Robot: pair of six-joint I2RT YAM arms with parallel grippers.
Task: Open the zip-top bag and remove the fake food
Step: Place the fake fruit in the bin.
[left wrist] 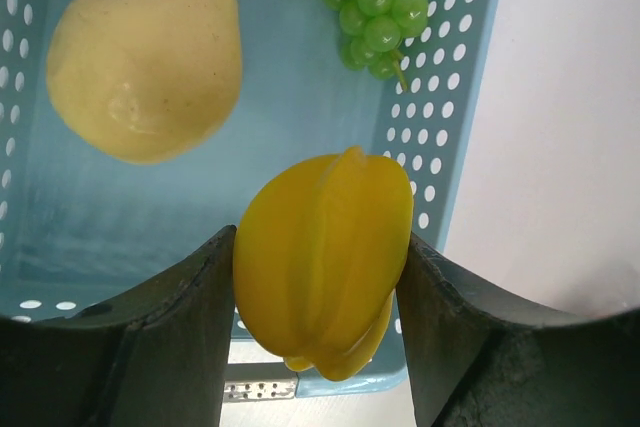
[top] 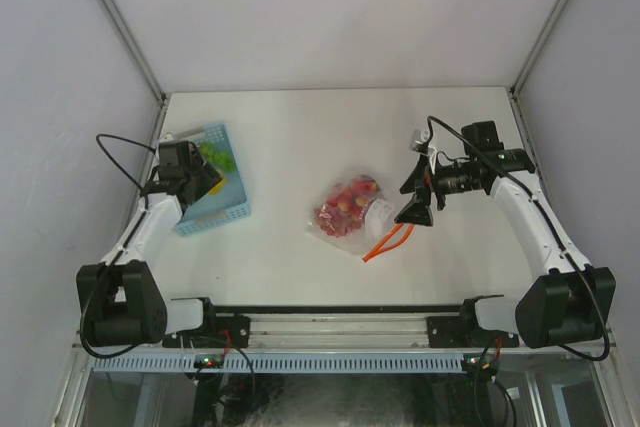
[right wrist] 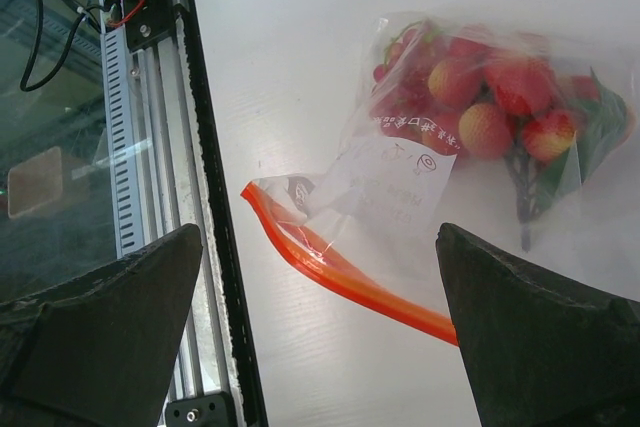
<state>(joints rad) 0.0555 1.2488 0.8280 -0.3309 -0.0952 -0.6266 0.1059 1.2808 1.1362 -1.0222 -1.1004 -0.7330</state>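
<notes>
My left gripper (top: 195,175) pinches a star fruit (left wrist: 325,237) over the basket (top: 232,209), left of the zip-top bag (top: 345,209), presumably to drop it. My right gripper (right wrist: 318,237) hangs spread above that bag's zip strip (right wrist: 345,282).

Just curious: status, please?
Left gripper shut on starfruit over basket. Right gripper open near bag. Red food inside. Nothing blocking.

On the white table (top: 300,127), a clear crinkly zip-top bag (top: 335,227) of small red plastic fake food (top: 347,204) lay mid-table, with the black right gripper (top: 412,194) spread wide just beside it and the black left gripper (top: 200,175) over a light-blue slotted plastic basket (top: 228,209) at the left edge.
</notes>
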